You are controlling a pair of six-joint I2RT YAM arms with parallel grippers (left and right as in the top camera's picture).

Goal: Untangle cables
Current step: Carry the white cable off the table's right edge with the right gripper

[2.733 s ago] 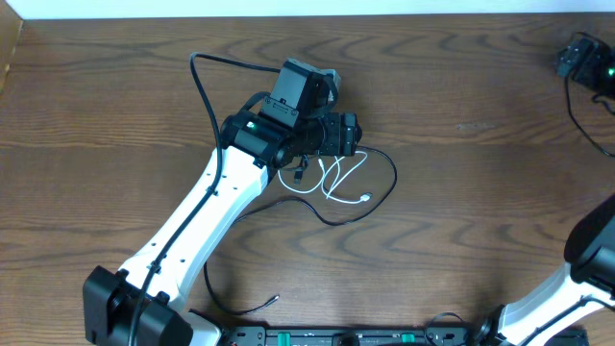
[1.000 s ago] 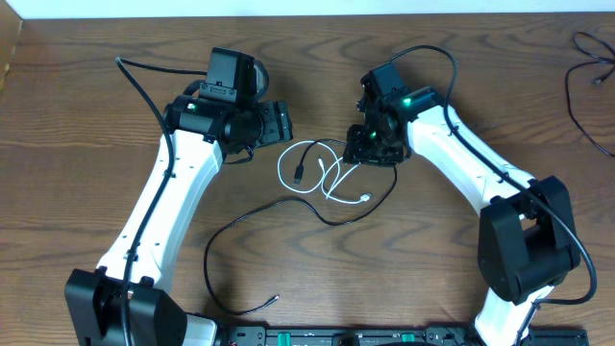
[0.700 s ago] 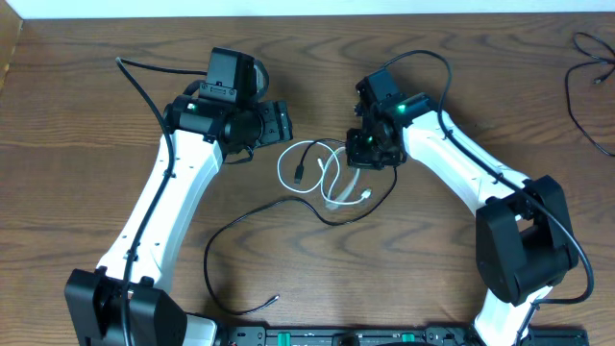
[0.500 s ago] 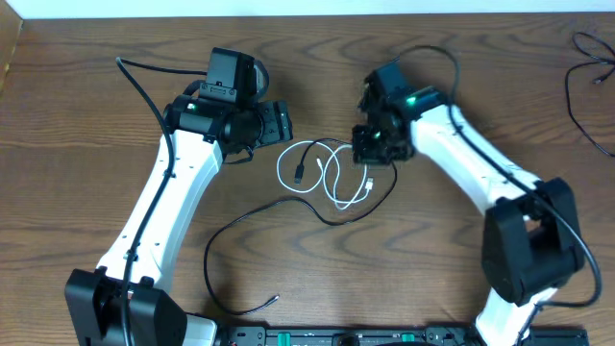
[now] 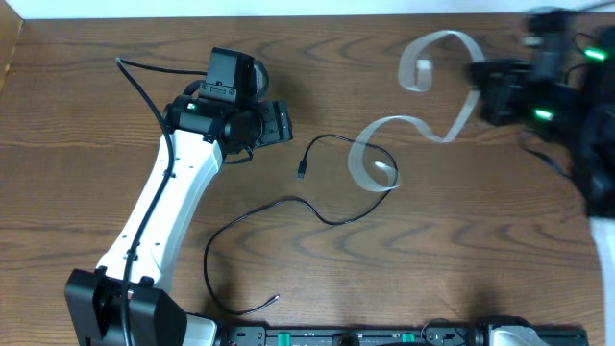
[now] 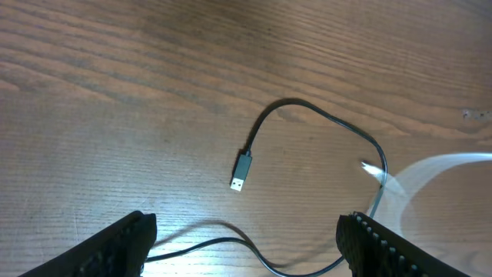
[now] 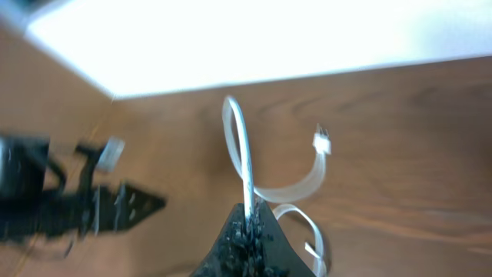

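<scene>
The black cable (image 5: 332,221) lies slack on the wooden table, its plug (image 6: 241,171) pointing toward my left gripper. The white cable (image 5: 370,128) shows as a blurred band lifted off the table, running from the black cable's loop up to the far right. My right gripper (image 5: 490,91) is shut on the white cable (image 7: 240,138), which rises straight out of its closed jaws (image 7: 247,219). My left gripper (image 5: 279,123) hovers open to the left of the black plug, with its fingertips (image 6: 127,242) wide apart and only a stretch of black cable (image 6: 307,108) on the table beneath.
The left arm's own thick black wire (image 5: 144,82) loops behind it. A strip of electronics (image 5: 336,336) runs along the near table edge. The black cable's other end (image 5: 276,300) lies near that edge. The white wall edge (image 5: 288,8) borders the far side.
My right gripper has shut on the white cable and swung fast up and to the right, dragging it off the black cable's loop. The left arm has moved to the left.
</scene>
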